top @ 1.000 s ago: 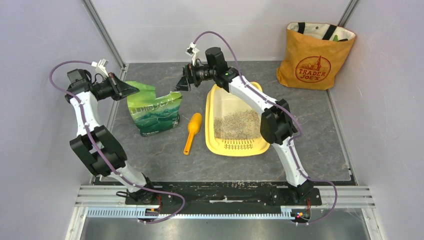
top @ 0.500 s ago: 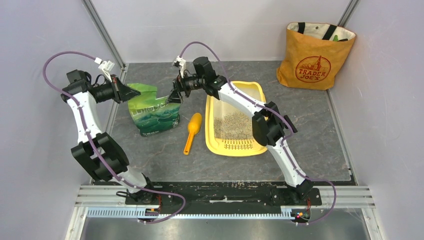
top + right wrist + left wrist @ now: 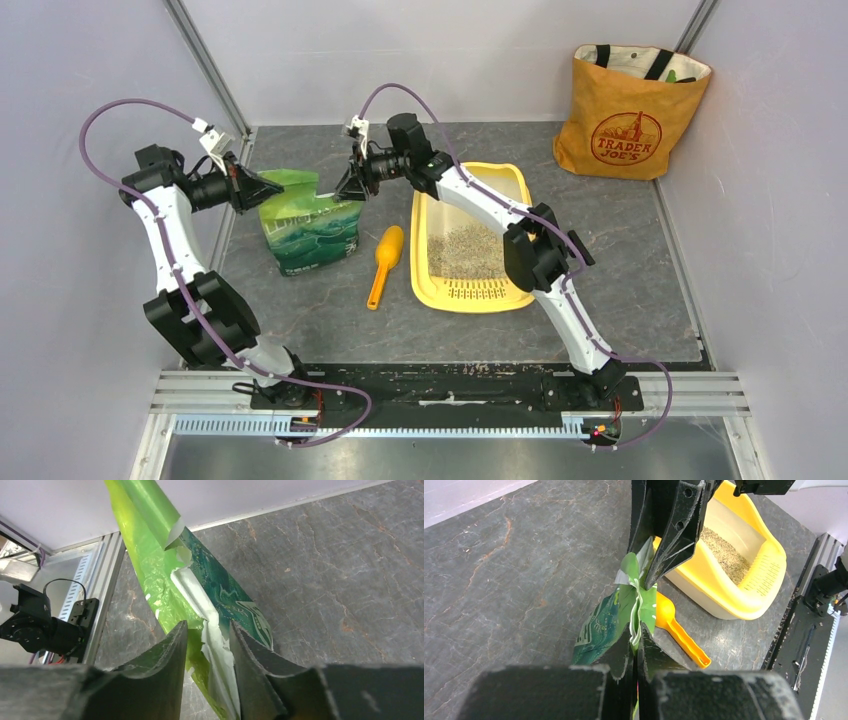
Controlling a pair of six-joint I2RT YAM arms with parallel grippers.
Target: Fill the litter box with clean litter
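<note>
Green crinkly bag point(image 3: 308, 225) standing upright just left of the litter box point(image 3: 470, 302), with the orange-yellow scoop point(image 3: 384, 262) lying between the two. Left gripper point(image 3: 268, 185) is pinched tight on the bag's top edge, at the corner farthest from the box, fingers pressed flat together with the film between them. Right gripper point(image 3: 350, 188) is at the top corner nearest the box. Its fingers sit part-way spread, one on each side of the torn white-edged lip, with a visible gap, so it straddles the edge rather than squeezing it. The litter box lies flat on the grey stone-look table point(image 3: 640, 290), slotted grate at the near end. A patch of grey-beige clean litter point(image 3: 465, 250) covers the box floor toward the grate end, and the far end of the inside is bare pale plastic. Orange tote bag point(image 3: 625, 120) stands well beyond the box's far right corner, against the wall
</note>
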